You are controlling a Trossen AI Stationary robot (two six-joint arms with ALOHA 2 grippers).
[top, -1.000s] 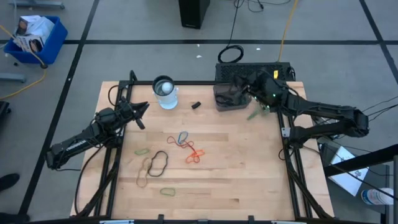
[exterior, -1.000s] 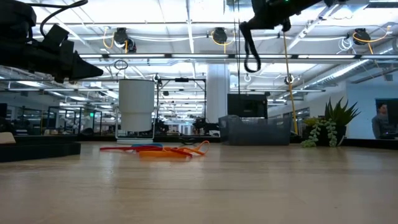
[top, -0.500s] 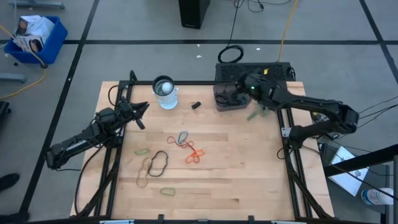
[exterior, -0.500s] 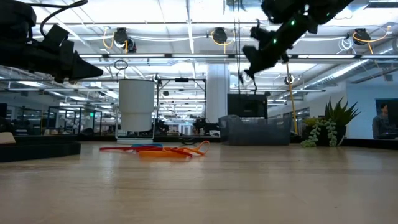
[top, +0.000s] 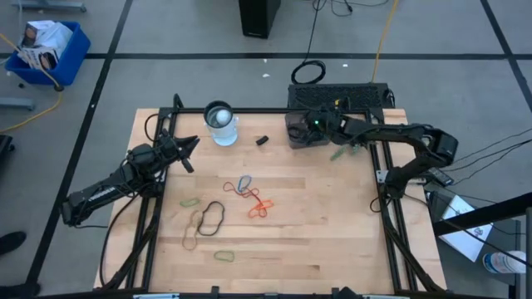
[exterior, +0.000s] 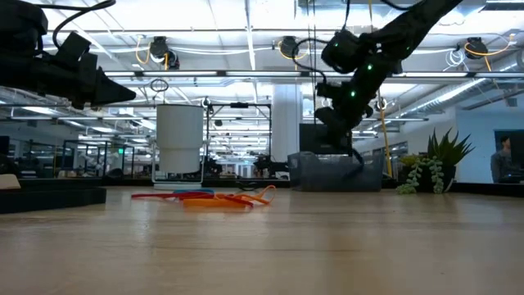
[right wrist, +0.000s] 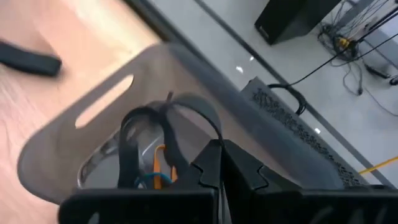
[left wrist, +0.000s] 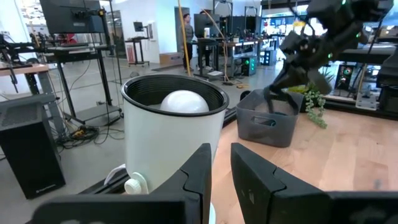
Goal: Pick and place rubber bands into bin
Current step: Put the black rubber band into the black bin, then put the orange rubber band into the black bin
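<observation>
The wooden table (top: 332, 224) sits on a grey floor crossed by dark lines, with a blue crate (top: 46, 50) at the upper left of the high view. Left of centre the left gripper (top: 188, 143) waits over the board near the white cup (top: 220, 123), its fingers nearly together and holding nothing. Mid-frame, the loose rubber bands (top: 241, 199) lie scattered, black, tan, green, blue and orange-red, well apart from every table edge, with bare board all round for a descent. Toward the upper right, the right gripper (top: 314, 124) has swung in from the right over the last second and dropped over the bin (top: 301, 133); its jaws are clamped on a black band (right wrist: 163, 127), which the wrist view shows hanging inside the bin above bands already there. Release looks like the step due. The bin sits close to the table's top edge beside a dark grille, so room there is tight; retreat is freer toward the centre.
</observation>
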